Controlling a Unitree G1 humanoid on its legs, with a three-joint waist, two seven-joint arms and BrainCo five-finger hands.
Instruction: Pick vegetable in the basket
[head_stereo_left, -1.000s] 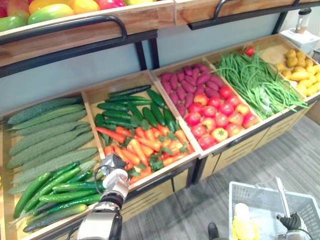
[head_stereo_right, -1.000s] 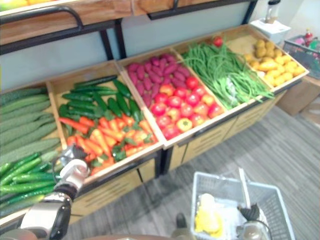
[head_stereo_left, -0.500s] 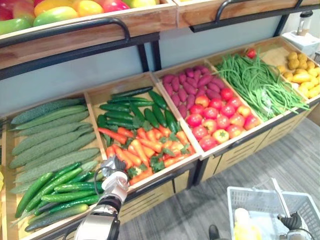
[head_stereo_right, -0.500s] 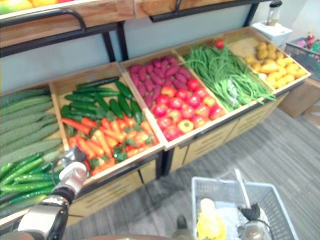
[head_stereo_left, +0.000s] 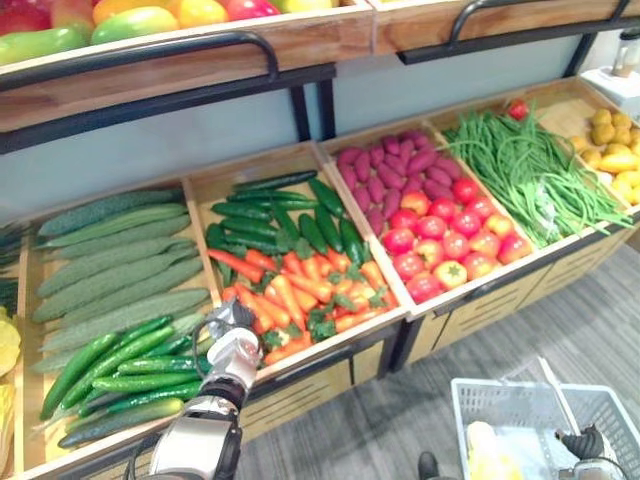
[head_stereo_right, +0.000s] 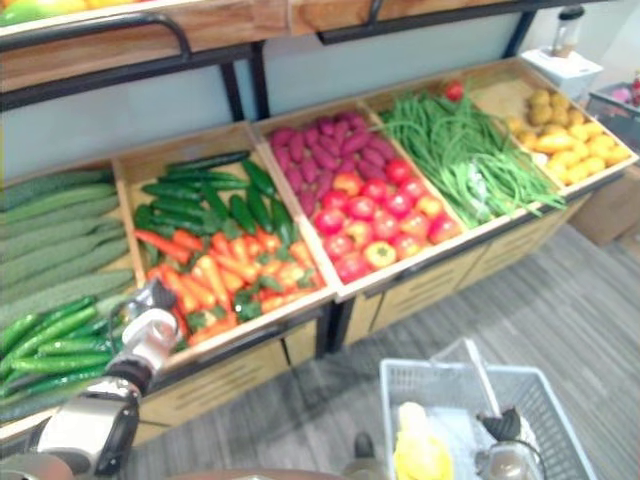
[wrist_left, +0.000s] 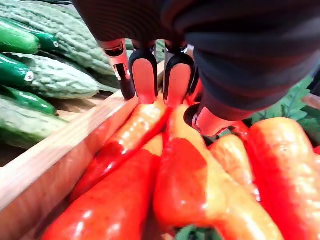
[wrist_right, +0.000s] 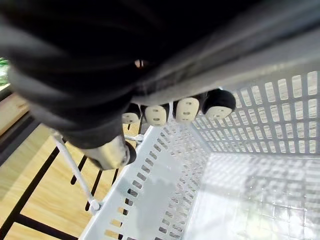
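One white basket (head_stereo_left: 468, 405) hangs nearest, at right above the grey plank floor (head_stereo_left: 560, 320), the right hand (head_stereo_left: 583, 444) clenched round its handle and a yellow item (head_stereo_left: 486, 448) inside; farther left, the left hand (head_stereo_left: 231, 342) is closed on one of the carrots (head_stereo_left: 300, 290), which lie in the second of five wooden bins (head_stereo_left: 240, 172); beyond, one upper shelf (head_stereo_left: 200, 62) carries fruit (head_stereo_left: 150, 20).
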